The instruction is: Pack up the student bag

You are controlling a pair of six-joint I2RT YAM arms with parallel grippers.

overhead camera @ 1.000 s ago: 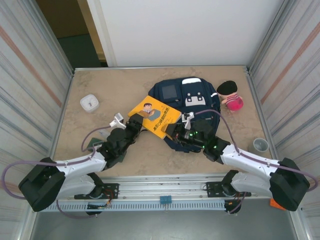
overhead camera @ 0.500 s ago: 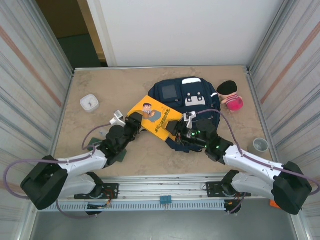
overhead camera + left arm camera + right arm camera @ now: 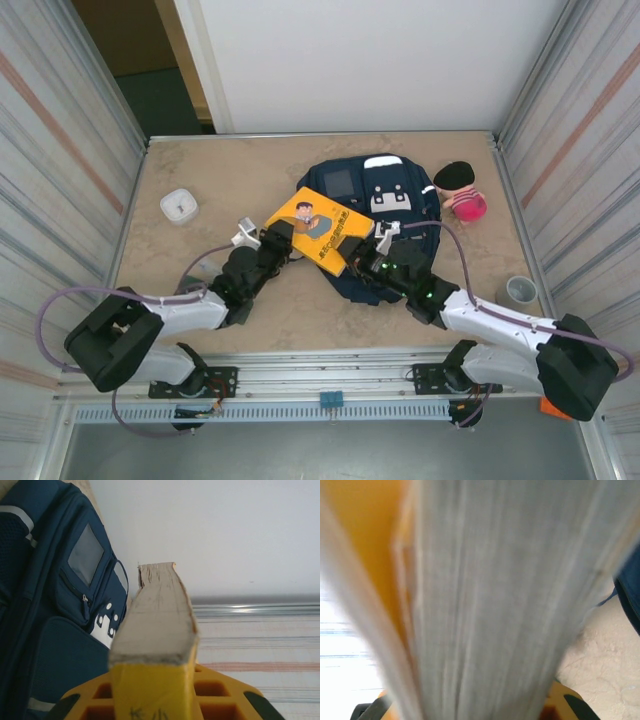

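Note:
The student bag (image 3: 322, 180), navy blue with a grey square patch and a white patch, lies at the table's far middle. A yellow book (image 3: 318, 222) with a cartoon cover hangs tilted over the bag's near left part. My left gripper (image 3: 278, 238) is shut on the book's left corner. My right gripper (image 3: 358, 252) is shut on its near right edge. In the left wrist view the book's page edge (image 3: 157, 620) rises from between the orange jaws of the left gripper (image 3: 152, 680), with the bag (image 3: 45, 630) on the left. In the right wrist view the blurred book pages (image 3: 495, 605) partly hide the jaws.
A small white square box (image 3: 178, 206) sits on the left of the table. A pink toy with a black cap (image 3: 462, 192) stands right of the bag. A grey cup (image 3: 521, 291) is near the right wall. Ribbed walls close in both sides.
Both arms have shifted the yellow book slightly right, further over the bag. The bag and other items have not moved.

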